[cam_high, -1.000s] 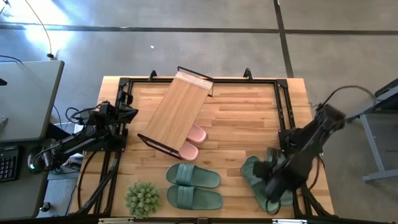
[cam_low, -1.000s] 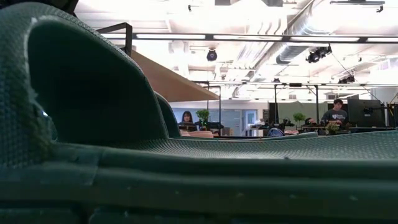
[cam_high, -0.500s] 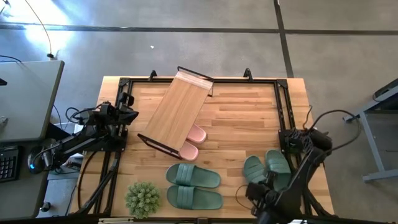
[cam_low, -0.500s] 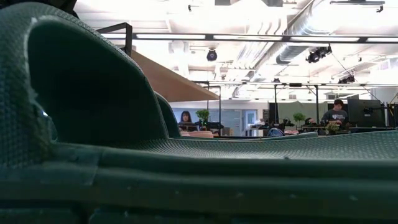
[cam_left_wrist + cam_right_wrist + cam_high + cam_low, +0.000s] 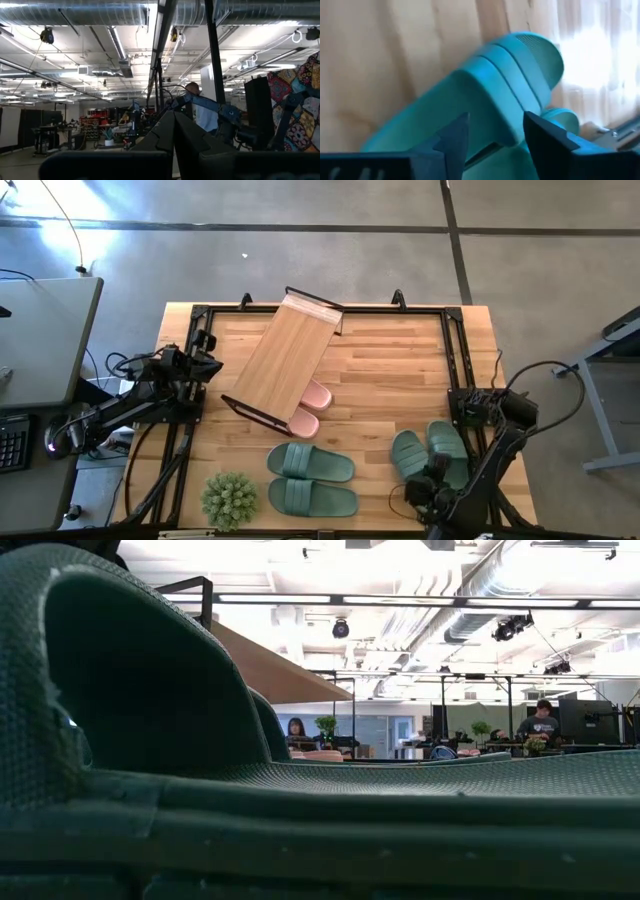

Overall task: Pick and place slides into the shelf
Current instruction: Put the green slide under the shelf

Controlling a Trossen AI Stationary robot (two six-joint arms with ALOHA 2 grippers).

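Seen from above: wooden table [image 5: 380,370] with a black frame along its edges. Shelf [image 5: 283,360], light bamboo board on thin black legs, lying skewed across the far-left part. Pink-and-white slides [image 5: 313,408] poking out from under its near end, well clear of the frame. One sage-green pair [image 5: 310,480] side by side at the near middle, just beside a spiky green plant ball [image 5: 229,498] near the front edge. Second sage-green pair [image 5: 432,454] at the near right, close to the right rail. Broad bare wood between shelf and right rail.

Right gripper [image 5: 492,135] low over the right-hand green pair, fingers apart, clamping nothing. Left gripper [image 5: 205,360] parked at the left edge, beside the shelf; fingers shut.

Low view almost filled by a green slide. No readable writing.
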